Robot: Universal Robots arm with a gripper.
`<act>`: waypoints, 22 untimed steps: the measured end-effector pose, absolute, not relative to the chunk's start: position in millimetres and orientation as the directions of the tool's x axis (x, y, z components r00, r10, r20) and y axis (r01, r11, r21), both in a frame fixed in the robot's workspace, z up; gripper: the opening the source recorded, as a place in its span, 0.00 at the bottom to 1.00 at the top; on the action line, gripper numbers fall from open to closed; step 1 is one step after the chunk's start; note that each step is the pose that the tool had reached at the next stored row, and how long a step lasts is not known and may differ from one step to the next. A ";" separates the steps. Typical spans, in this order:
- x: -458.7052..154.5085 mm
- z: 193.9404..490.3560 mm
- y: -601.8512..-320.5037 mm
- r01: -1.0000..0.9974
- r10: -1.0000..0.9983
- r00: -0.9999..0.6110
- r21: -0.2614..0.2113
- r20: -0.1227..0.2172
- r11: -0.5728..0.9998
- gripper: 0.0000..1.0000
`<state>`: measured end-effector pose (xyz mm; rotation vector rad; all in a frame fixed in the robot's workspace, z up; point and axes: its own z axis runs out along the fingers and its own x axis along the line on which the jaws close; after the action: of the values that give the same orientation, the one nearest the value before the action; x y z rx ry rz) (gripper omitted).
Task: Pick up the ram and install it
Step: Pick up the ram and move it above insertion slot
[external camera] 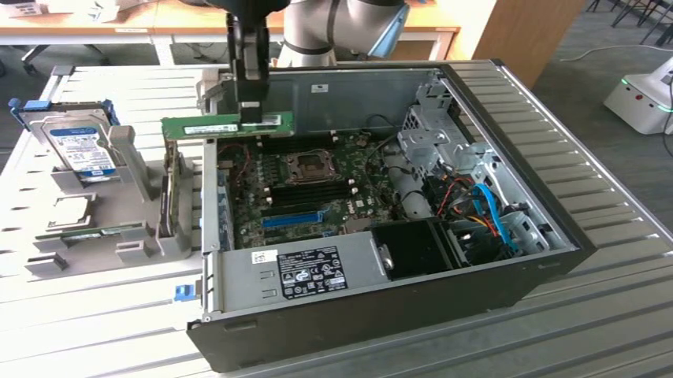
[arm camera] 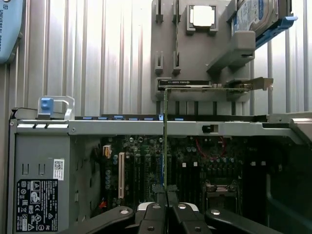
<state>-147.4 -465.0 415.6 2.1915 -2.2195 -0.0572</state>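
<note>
The ram (external camera: 216, 127), a long green stick, hangs level above the far left rim of the open computer case (external camera: 547, 260). My gripper (external camera: 252, 118) comes down from above and is shut on the stick a little right of its middle. In the wrist view the ram (arm camera: 165, 141) shows edge-on as a thin green line running out from between my fingertips (arm camera: 157, 201), and my gripper (arm camera: 165, 195) is over the motherboard (arm camera: 195, 161). The dark memory slots (external camera: 305, 191) lie on the motherboard (external camera: 315, 185) below and to the exterior view's right of the stick.
A grey parts holder (external camera: 137, 236) left of the case carries a blue-labelled hard drive (external camera: 82, 146), a processor chip (external camera: 68, 209) and a second green stick (external camera: 90, 234). Inside the case are a blue slot (external camera: 289, 219), a black fan shroud (external camera: 421, 248) and blue cables (external camera: 494, 216).
</note>
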 end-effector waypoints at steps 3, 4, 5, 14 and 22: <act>-139.9 415.6 -465.0 -0.999 -1.000 -0.013 0.042 -0.010 0.013 0.12; -137.4 415.6 -465.0 -0.999 -1.000 -0.013 0.042 -0.010 0.012 0.12; -134.9 415.6 -465.0 -0.999 -1.000 -0.013 0.042 -0.010 0.012 0.12; -101.5 415.6 -465.0 -0.999 -1.000 -0.013 0.045 -0.010 0.012 0.12; -81.9 415.7 -465.0 -0.999 -1.000 -0.013 0.046 -0.010 0.012 0.12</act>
<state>-81.9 -465.0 415.7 2.1891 -2.2170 -0.0620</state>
